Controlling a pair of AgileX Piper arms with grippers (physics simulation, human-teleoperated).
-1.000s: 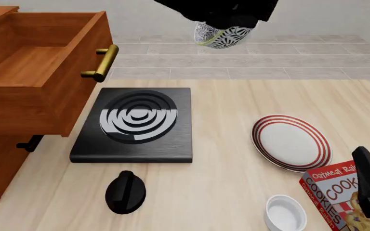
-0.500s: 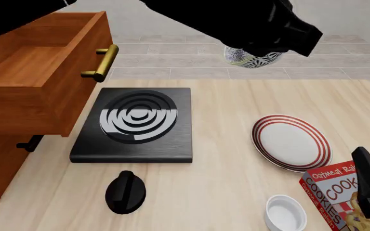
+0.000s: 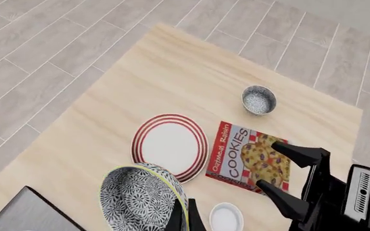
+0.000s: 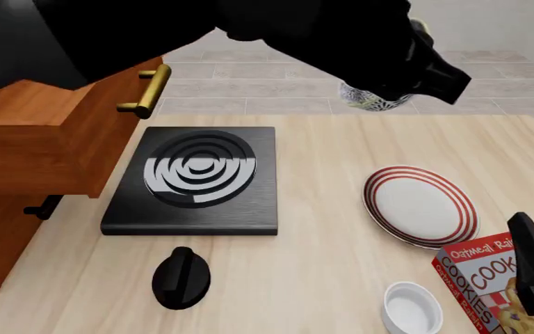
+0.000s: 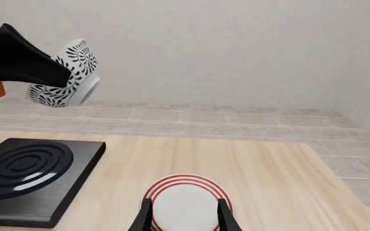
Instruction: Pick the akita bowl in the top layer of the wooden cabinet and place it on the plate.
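From the left wrist, the left gripper [image 3: 183,216] is pinching the akita bowl [image 3: 143,197] by its rim, still short of the plate [image 3: 169,144]. In front, the bowl is sitting lower and farther right than before, over pale wood table [image 4: 341,209]. The right gripper [image 5: 183,211] is hanging spread, probably idle.

The akita bowl [image 3: 143,197] bore a dense black-and-white leafy pattern inside and out, with a thin yellow-green rim. The plate [image 4: 421,205] was white with concentric red rings. The stove [image 4: 195,179] was black with grey rings, and the knob [image 4: 181,277] beside it was black. The wooden cabinet [image 4: 26,139] was reddish-brown with a brass handle [image 4: 147,90]. The cookie box [image 3: 247,157] was red with white lettering and checks. The ramekin [image 4: 411,308] was plain white; the table [image 4: 322,264] was pale wood.
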